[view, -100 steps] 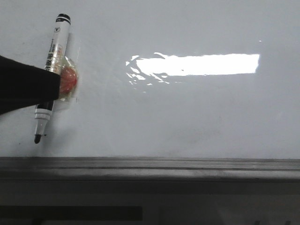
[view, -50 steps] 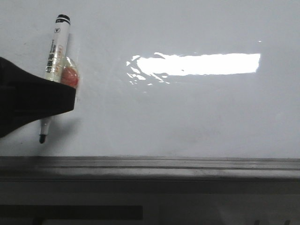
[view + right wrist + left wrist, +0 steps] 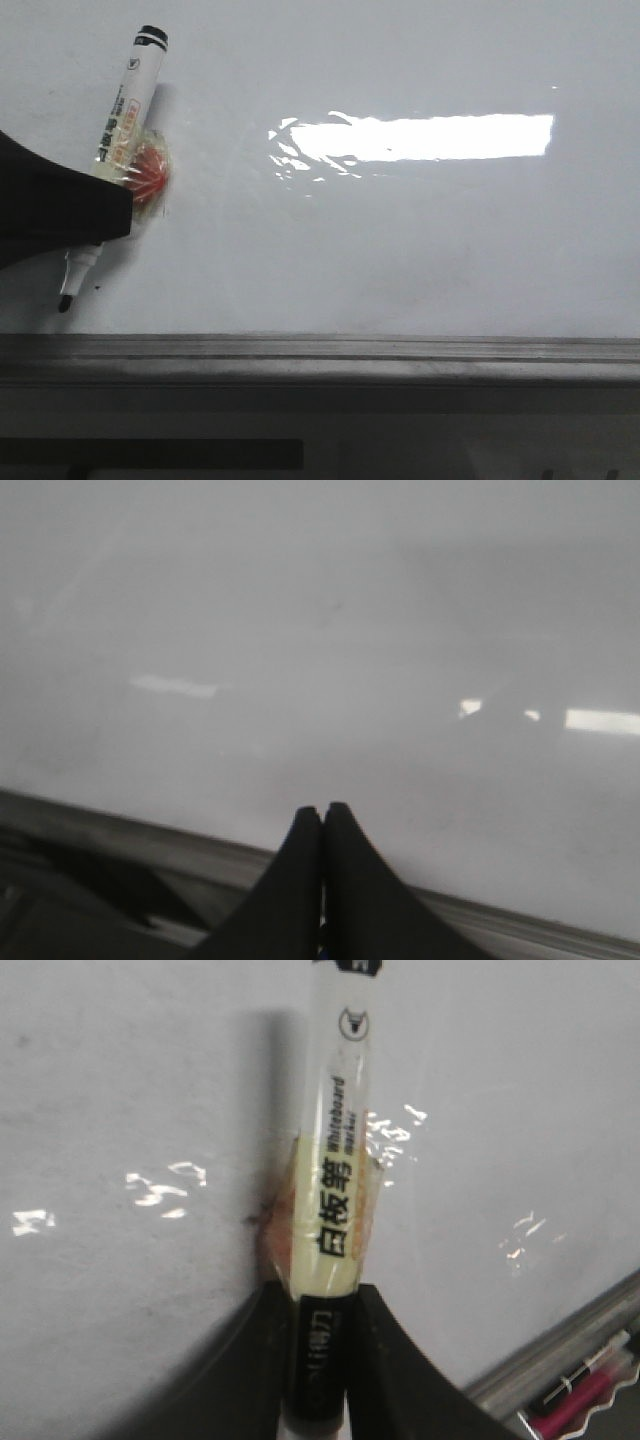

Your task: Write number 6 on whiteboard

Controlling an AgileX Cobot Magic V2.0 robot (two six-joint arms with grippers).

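The left gripper (image 3: 318,1360) clamps a tilted whiteboard marker (image 3: 112,150), tip toward 7 o'clock on the whiteboard (image 3: 420,240). The right gripper (image 3: 322,825) is closed, holding nothing.

Both grippers — left (image 3: 318,1360), right (image 3: 322,880) — have matte black, smoothly tapered jaws.

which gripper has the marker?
The left gripper: its fingers clamp the whiteboard marker. The right gripper is shut on nothing.
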